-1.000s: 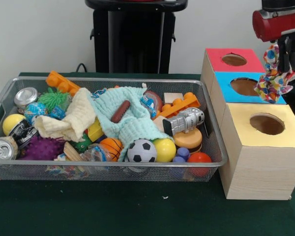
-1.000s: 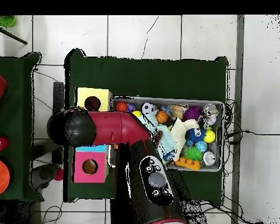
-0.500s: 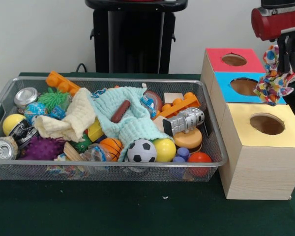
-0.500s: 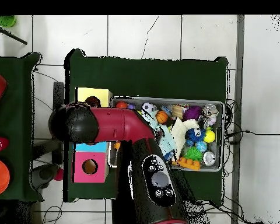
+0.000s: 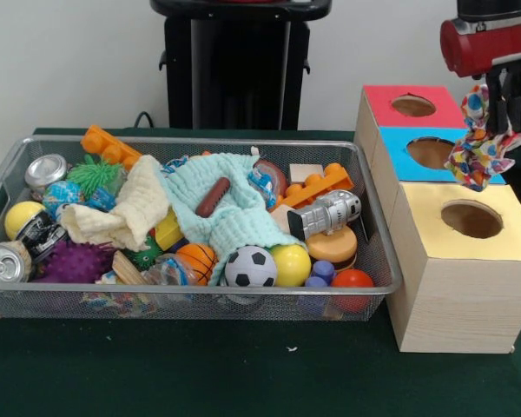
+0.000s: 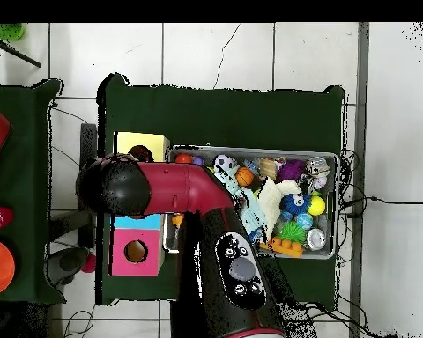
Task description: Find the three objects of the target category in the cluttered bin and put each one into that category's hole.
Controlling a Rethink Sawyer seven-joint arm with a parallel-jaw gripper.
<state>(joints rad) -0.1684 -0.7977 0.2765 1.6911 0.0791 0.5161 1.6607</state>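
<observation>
Green worktop (image 5: 243, 373) with wire bin (image 5: 378, 261) at centre; upper right, pincer (image 5: 497, 87) pinching a patterned cloth (image 5: 482, 148) above the blue box (image 5: 399, 143).

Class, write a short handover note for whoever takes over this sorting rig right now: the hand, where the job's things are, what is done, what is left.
Hand: shut on a multicoloured cloth, which hangs above the boxes, over the blue box near its edge with the yellow box.
Red box stands furthest back; all three holes look empty from here.
Bin: a mint cloth and a cream cloth lie among the toys.
Done: one cloth lifted out.
Left: drop it into its hole, probably then fetch the other two.
</observation>
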